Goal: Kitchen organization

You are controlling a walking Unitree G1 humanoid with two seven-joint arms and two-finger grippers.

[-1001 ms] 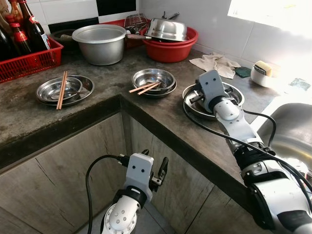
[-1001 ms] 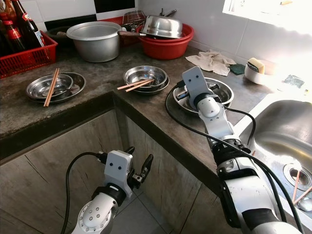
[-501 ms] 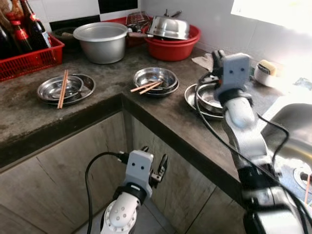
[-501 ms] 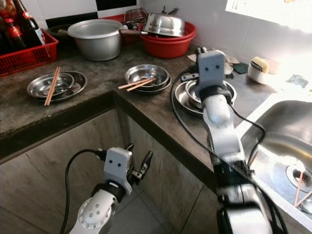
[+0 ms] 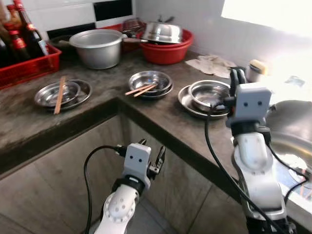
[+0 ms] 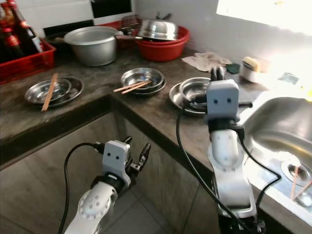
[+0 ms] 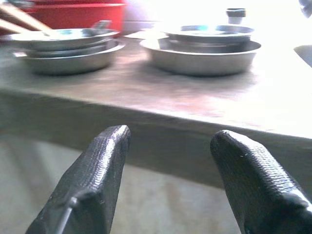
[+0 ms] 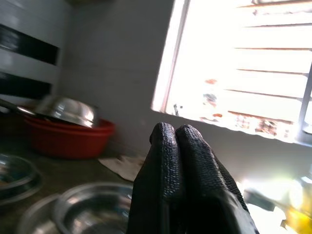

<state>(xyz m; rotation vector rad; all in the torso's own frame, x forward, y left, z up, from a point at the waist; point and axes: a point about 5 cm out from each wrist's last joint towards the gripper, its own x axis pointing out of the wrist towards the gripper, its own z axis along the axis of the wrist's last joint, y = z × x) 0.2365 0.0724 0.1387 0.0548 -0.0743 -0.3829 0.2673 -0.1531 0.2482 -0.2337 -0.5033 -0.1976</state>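
— Steel dishes, where on the worktop point(image 5: 161, 109)?

— Three sets along the dark stone. A bowl in a plate point(image 5: 207, 92) sat near the sink point(image 6: 282, 129), empty. The middle bowl point(image 5: 150, 80) carried a pair of chopsticks point(image 5: 142, 89) across its rim. The far-left dish point(image 5: 61, 92) held another pair of chopsticks point(image 5: 59, 87) laid lengthwise.

— Claws?

— Right claw point(image 5: 238, 76) raised above the worktop edge, just beside the empty bowl, fingers point(image 8: 183, 161) pressed together, nothing between them. Left claw point(image 5: 150, 155) hung at about worktop height, just off the front edge, fingers point(image 7: 100, 170) spread apart, empty.

— Any writing?

— Bottles point(image 5: 17, 36) in a red crate point(image 5: 29, 66) had labels, too blurred to read. A pot point(image 5: 100, 46) and a red basin point(image 5: 165, 51) with an upturned steel bowl point(image 5: 162, 31) stood at the back; a cloth point(image 5: 210, 63) lay by the wall.
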